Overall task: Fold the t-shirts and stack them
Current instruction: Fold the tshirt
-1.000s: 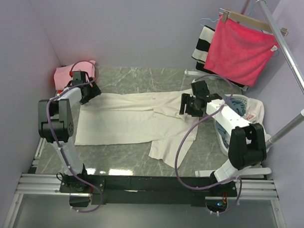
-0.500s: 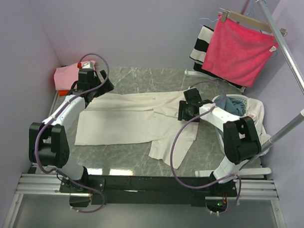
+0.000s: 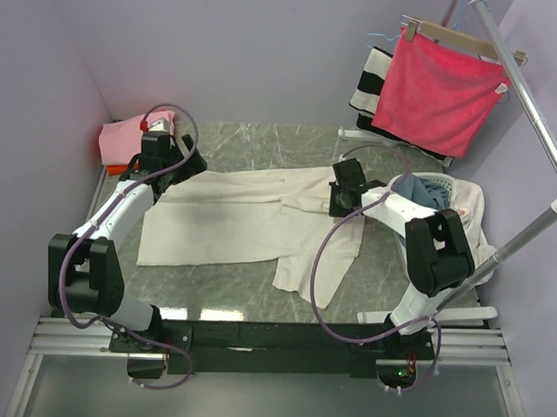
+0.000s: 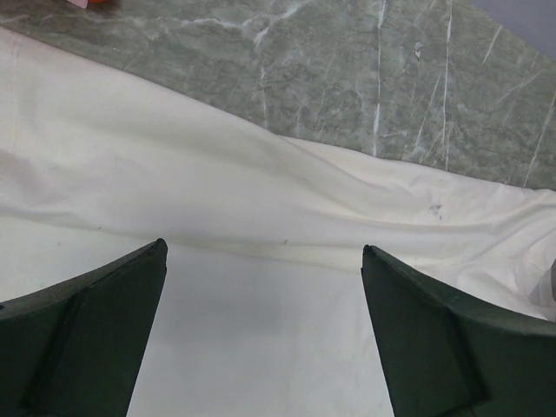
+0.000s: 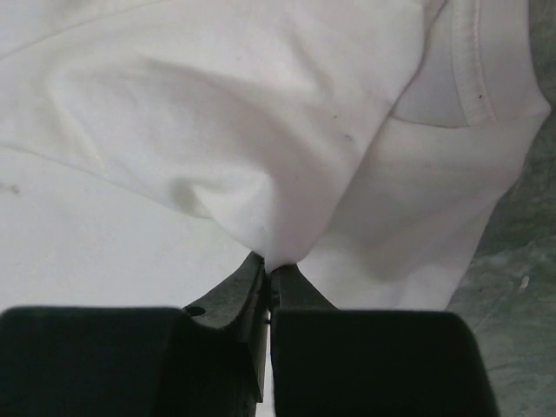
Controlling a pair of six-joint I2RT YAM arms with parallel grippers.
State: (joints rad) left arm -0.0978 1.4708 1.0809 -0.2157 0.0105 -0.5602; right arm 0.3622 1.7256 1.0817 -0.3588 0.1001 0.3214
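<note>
The cream t-shirt lies spread across the marble table, one sleeve trailing toward the near edge. My left gripper hovers over the shirt's far left edge, and in the left wrist view it stands wide open with only cream t-shirt between the fingers. My right gripper sits at the shirt's right end. Seen from the right wrist, it is shut on a pinched-up fold of the cream t-shirt. A pink folded t-shirt rests in the far left corner on an orange-red one.
A bright red cloth hangs from a wooden hanger on a metal rail at the far right, with a striped cloth behind it. A laundry basket stands right of the right arm. Purple walls close in left and back.
The right gripper has shut on a fold of the cream t-shirt. The left arm has reached farther over the shirt's far left edge and its jaws have opened fully.
</note>
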